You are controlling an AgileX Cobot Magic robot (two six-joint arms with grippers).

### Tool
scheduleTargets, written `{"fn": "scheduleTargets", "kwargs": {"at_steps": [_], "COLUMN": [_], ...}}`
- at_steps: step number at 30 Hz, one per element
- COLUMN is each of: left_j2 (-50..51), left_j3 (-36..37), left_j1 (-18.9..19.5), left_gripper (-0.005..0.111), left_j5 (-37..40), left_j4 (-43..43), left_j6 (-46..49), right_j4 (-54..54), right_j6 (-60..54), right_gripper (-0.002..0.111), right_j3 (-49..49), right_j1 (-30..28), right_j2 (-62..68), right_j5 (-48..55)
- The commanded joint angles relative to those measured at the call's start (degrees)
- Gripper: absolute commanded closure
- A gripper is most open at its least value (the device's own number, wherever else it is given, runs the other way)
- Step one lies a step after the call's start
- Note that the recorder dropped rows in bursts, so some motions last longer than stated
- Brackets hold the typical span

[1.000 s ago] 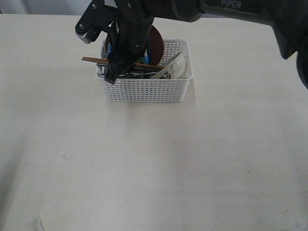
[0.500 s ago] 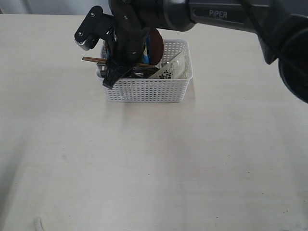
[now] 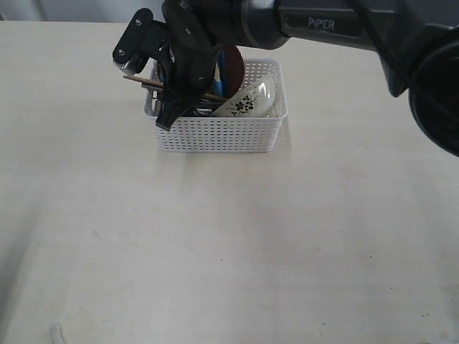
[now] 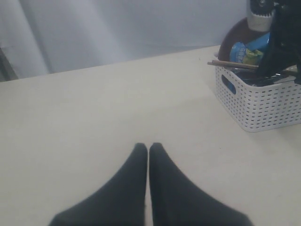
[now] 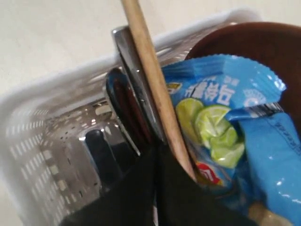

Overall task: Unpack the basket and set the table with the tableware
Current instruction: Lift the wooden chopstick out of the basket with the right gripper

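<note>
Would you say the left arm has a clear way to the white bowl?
Probably not: the right gripper is in the basket end facing the left gripper, with the bowl beyond it.

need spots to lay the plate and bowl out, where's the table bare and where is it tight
The table is bare from the basket toward the camera, and on both sides of it. Crowded only inside the basket, where the right gripper sits among chopsticks and bowl.

All three see basket point(image 3: 215, 136): ext from above, L wrist low+far, R wrist close-up.
</note>
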Motion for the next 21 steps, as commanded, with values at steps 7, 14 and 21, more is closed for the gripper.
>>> {"fn": "scheduleTargets", "kwargs": {"at_steps": [7,14,21], "left_j2": [-0.2,-0.2,-0.2], "left_j3": [0.2,0.2,0.2], "left_j1": [0.4,0.4,0.4], "left_gripper": [0.105,0.105,0.105], "left_j5": [-0.4,-0.4,-0.4], "left_j4": [0.2,0.2,0.2], "left_j6": [-0.3,-0.3,-0.3], "right_j4": [-1.1,9.7,9.7], "right_j6": [0.7,-8.0,-6.6], "right_gripper": [0.109,0.084,0.052], "right_j3": [-0.1,-0.1,-0.1], "right_j1": [0.2,0.3,0.3], "right_j2": [-4.2,-4.9,-3.1], "right_j5": [0.4,2.3,-1.0]}}
